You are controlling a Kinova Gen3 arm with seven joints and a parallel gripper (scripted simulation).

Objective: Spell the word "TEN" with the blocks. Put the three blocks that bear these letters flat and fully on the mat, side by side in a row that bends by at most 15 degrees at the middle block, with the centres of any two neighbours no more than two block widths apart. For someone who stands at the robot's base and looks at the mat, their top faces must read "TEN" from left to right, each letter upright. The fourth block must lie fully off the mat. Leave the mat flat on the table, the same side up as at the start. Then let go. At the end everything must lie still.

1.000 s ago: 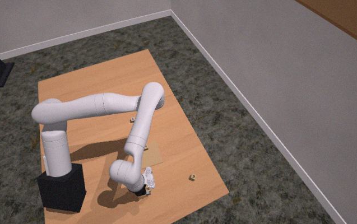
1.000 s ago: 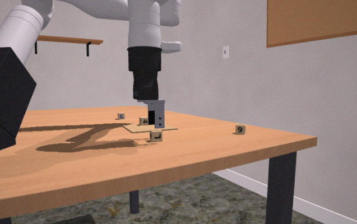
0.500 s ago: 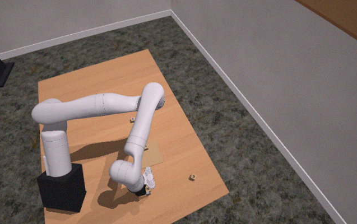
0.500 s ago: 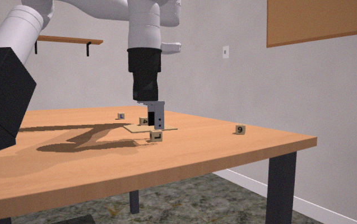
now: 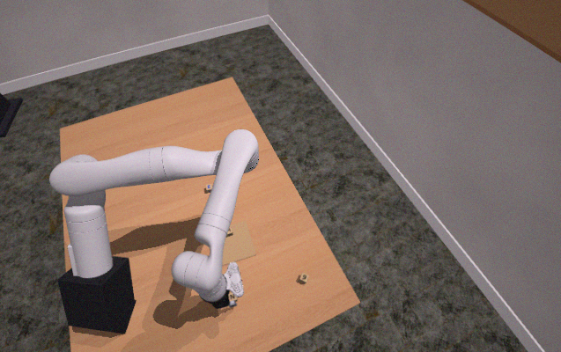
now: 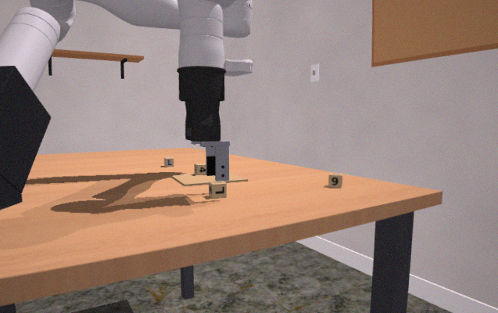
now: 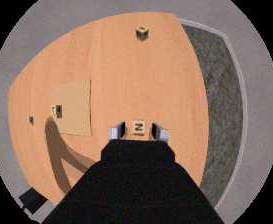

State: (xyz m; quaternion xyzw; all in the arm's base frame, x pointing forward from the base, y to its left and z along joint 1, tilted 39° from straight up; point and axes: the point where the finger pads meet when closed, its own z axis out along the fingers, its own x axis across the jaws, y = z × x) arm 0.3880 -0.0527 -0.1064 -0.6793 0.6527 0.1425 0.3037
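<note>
hovering jaws (image 5: 232, 302) (image 6: 218, 178), parted, seemingly just above the n block (image 5: 232, 297) (image 6: 217, 190) (image 7: 139, 127), mat (image 5: 245, 246) (image 6: 190, 181) (image 7: 77, 97) nearby

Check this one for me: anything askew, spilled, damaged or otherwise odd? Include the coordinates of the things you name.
Nothing looks spilled or damaged, and the mat (image 5: 244, 246) (image 6: 188, 181) (image 7: 77, 100) lies flat. Only the block marked 4 on its side (image 5: 230, 231) (image 6: 199, 169) (image 7: 53, 109) stands out: it sits close to a mat edge; I can't tell if it overhangs.

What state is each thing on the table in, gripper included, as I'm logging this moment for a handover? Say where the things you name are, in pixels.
Gripper (image 6: 218, 178) (image 7: 138, 128): open, above the N block.
N block (image 6: 217, 190) (image 7: 139, 127): off the mat, N up.
Block on the mat (image 6: 200, 169) (image 7: 59, 111): 4 on one side.
Mat (image 6: 190, 181) (image 7: 77, 100) (image 5: 245, 246): flat.
Block marked 9 (image 5: 303, 278) (image 6: 335, 181) (image 7: 142, 33): off the mat.
Blue-lettered block (image 5: 209, 187) (image 6: 169, 162) (image 7: 30, 120): off the mat.
</note>
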